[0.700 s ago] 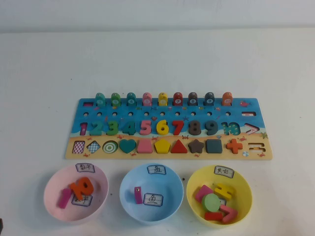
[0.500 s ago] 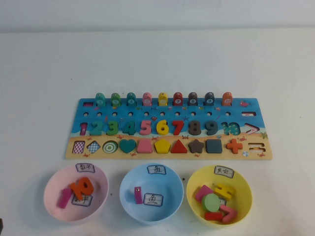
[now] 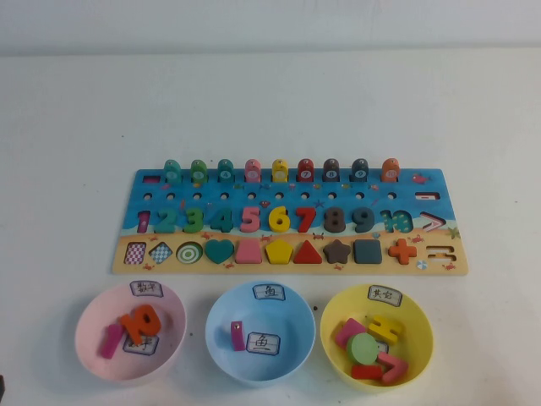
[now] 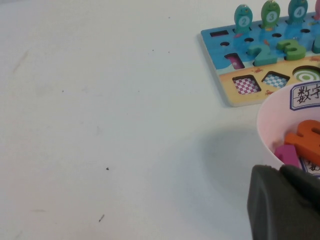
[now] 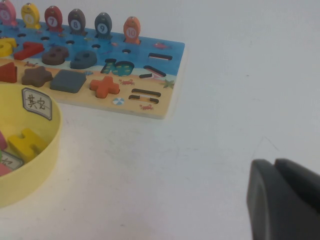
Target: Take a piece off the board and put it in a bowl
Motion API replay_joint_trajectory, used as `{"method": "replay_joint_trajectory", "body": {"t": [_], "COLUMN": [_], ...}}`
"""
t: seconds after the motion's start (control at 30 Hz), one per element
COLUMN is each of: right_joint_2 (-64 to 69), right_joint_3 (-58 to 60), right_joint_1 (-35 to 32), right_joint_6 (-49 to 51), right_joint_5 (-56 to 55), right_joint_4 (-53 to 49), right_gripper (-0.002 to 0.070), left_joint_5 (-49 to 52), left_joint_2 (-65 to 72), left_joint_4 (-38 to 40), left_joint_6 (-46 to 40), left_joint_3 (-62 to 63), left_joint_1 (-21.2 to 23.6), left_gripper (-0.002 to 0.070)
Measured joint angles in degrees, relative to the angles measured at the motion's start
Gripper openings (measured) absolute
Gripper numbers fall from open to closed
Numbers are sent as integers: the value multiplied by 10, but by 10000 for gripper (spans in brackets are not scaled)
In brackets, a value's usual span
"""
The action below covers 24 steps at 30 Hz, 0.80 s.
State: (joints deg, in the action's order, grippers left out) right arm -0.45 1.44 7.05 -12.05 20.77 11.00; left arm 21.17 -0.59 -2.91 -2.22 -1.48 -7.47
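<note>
The teal-green "2" [image 3: 164, 220] sits in its slot on the board [image 3: 439, 182], second numeral from the left, between the "1" and the green "3". It also shows in the left wrist view [image 4: 262, 51]. The pink bowl [image 3: 93, 338] stands in front of the board's left end and holds an orange and a magenta piece. My left gripper [image 4: 280, 172] is shut and empty, low beside the pink bowl [image 4: 272, 125]. My right gripper [image 5: 274, 162] is shut and empty, over bare table off the board's right end [image 5: 165, 65]. Only a sliver of my left arm shows in the high view.
A light blue bowl [image 3: 224, 309] with one pink piece stands in the front middle. A yellow bowl [image 3: 338, 317] with several pieces stands at the front right. White table lies all round the board.
</note>
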Motion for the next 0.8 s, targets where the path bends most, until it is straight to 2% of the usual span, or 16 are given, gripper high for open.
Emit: {"method": "replay_joint_trajectory", "body": {"t": [0.17,0.37,0.6,0.8], "right_joint_2": [0,0,0,0], "right_joint_3": [0,0,0,0], "right_joint_1": [0,0,0,0], "right_joint_6": [0,0,0,0], "right_joint_5": [0,0,0,0], "right_joint_4": [0,0,0,0], "right_gripper": [-18,-18,-18,-18], "left_joint_5": [-9,-34,-47,-115], "left_joint_2": [0,0,0,0], "left_joint_4": [15,82,105,185], "left_joint_6": [1,1,2,56], "left_joint_3": [0,0,0,0], "left_joint_1": [0,0,0,0], "left_gripper": [-5,-5,-5,-5]}}
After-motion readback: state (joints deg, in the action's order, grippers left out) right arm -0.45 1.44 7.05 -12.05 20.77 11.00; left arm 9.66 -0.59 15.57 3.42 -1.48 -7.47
